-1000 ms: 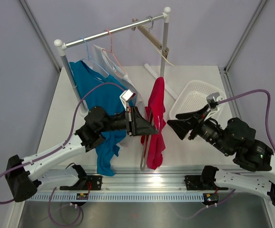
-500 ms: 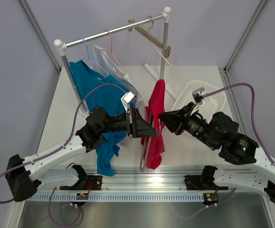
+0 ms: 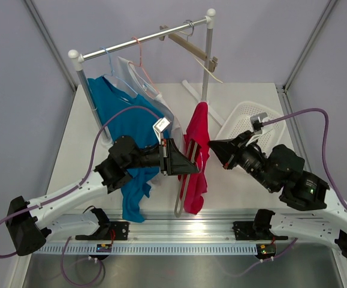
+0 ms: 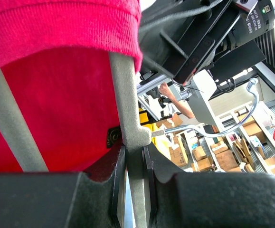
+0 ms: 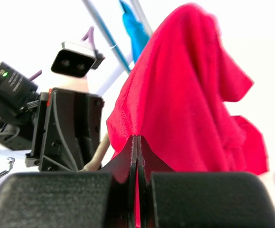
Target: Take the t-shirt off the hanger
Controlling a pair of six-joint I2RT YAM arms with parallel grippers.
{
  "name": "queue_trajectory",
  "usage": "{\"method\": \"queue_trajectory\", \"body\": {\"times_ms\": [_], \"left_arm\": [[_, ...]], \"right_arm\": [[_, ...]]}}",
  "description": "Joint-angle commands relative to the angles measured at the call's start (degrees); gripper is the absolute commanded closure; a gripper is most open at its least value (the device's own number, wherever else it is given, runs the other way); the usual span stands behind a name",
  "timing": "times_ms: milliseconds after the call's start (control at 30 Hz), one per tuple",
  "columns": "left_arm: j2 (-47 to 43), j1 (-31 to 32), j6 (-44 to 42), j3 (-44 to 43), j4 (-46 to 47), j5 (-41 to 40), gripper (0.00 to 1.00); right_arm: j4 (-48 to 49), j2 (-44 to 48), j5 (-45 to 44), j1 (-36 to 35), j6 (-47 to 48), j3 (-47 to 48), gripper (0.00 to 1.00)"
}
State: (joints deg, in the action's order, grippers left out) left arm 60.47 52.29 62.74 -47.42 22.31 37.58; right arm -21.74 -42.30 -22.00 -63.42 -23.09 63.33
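Rightward the right tool (image 5: 136, 142) is drawn, closed on the red knit t-shirt (image 3: 200, 123); leftward, its grey felted hanger (image 4: 125, 85) is clamped by the left tool (image 4: 132, 159).

T-shirt (image 4: 56, 28): red knitted cloth, matt, with a finely ribbed hem. The hanger (image 4: 125, 95) under it wore a grey, fuzzy, felt-like coat and ended in a bright bare-metal hook (image 4: 175, 129). Across the upper part of the overhead view the rail (image 3: 140, 40) was polished metal, and the basket (image 3: 245, 123) at right of centre was white perforated plastic with a dull finish.
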Motion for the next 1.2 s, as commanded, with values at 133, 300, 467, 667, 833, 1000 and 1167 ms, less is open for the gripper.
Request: {"method": "queue_trajectory", "body": {"times_ms": [133, 300, 467, 667, 833, 1000, 1167], "left_arm": [[-3.2, 0.4, -3.4, 1.1, 0.4, 3.3, 1.00], [-2.8, 1.8, -6.5, 0.4, -5.3, 6.0, 1.00], [-2.5, 4.7, -9.0, 0.2, -10.9, 7.0, 1.00], [-4.3, 4.9, -8.8, 1.2, -11.0, 8.8, 1.00], [-7.3, 5.9, -11.1, 0.8, -11.0, 12.6, 1.00], [-14.7, 5.9, -17.9, -4.3, -17.9, 6.1, 1.00], [-17.7, 5.8, -19.6, -8.0, -20.2, 1.3, 1.00]], "right_arm": [[1.5, -0.7, -11.9, 6.3, 9.9, 5.3, 1.00], [4.4, -4.2, -4.7, 14.9, 10.5, 8.6, 1.00], [7.2, -11.7, 1.4, 19.9, 9.0, 12.3, 1.00], [9.2, -14.2, -2.9, 19.9, 11.0, 15.2, 1.00], [8.1, -14.7, -4.5, 21.8, 13.9, 21.5, 1.00], [7.5, -15.1, -4.5, 21.8, 18.4, 34.0, 1.00], [10.8, -20.9, -11.7, 21.8, 30.5, 47.7, 1.00]]}}
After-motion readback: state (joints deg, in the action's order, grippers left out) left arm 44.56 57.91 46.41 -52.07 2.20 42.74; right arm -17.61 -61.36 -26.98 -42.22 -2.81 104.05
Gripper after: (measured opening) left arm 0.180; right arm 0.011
